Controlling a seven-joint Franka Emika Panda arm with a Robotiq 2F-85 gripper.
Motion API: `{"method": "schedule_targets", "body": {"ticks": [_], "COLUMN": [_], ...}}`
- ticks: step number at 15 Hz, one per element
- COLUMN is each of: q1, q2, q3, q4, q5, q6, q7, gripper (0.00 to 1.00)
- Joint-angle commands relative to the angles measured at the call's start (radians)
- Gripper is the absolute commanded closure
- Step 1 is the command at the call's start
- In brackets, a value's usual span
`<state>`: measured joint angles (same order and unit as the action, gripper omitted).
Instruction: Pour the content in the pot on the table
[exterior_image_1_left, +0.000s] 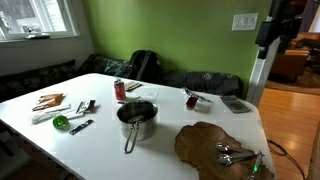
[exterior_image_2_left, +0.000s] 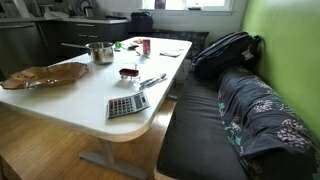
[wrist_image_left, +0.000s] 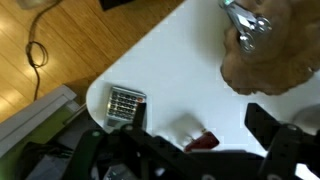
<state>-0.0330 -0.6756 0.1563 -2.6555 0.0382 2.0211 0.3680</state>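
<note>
In an exterior view, the pot (exterior_image_1_left: 138, 114) sat upright mid-table (exterior_image_1_left: 50, 138), between the red can (exterior_image_1_left: 120, 90) and the wooden slab (exterior_image_1_left: 213, 147). Its handle, the long axis, ran roughly level from the bowl toward the near table edge. The arm (exterior_image_1_left: 273, 28) was high at the far corner, well apart from it. Nothing had spilled on the top, so I judged the task not started, with approach, grasp and tip all left.

In an exterior view, the pot (exterior_image_2_left: 100, 51) was at the far end, handle pointing left, away from the can. The content was too small to tell.

In the wrist view, the gripper (wrist_image_left: 185, 145) had fingers spread wide with nothing between, near the calculator (wrist_image_left: 127, 103). The pot was out of frame.
</note>
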Motion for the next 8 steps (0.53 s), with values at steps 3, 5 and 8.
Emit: {"method": "schedule_targets", "body": {"ticks": [3, 5, 8], "q1": [0.061, 0.043, 0.060], "q2": [0.194, 0.258, 0.253], "q3": [0.139, 0.172, 0.158], "q4": [0.051, 0.062, 0.044], "q5": [0.148, 0.122, 0.107], "q6": [0.458, 0.649, 0.712], "q7": [0.243, 0.315, 0.324], "gripper": [0.00, 0.00, 0.00]}}
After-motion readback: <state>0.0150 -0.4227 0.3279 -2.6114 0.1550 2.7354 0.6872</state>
